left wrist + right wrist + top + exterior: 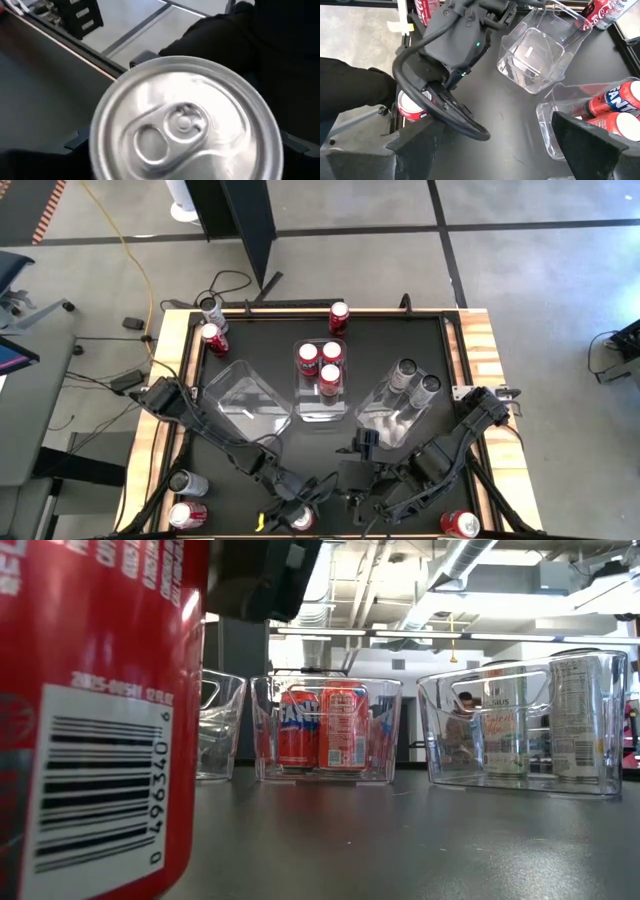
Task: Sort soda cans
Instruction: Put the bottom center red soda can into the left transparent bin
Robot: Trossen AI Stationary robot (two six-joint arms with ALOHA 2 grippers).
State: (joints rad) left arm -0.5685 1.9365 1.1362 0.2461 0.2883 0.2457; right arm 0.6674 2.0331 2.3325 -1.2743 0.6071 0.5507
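Currently my left gripper point(300, 518) straddles 1 red can point(302, 520) at bottom centre, jaws wide, nothing gripped — an off-centre close could tip it. Right gripper point(362, 442) waits open, empty.

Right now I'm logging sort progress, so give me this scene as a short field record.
middle bin: three red cans
right bin: two silver cans
left bin: no cans visible
left gripper: at the table's near edge, around an upright red can, grip not confirmed
right gripper: open, holding nothing, beside the right bin
loose cans: several along the table's edges
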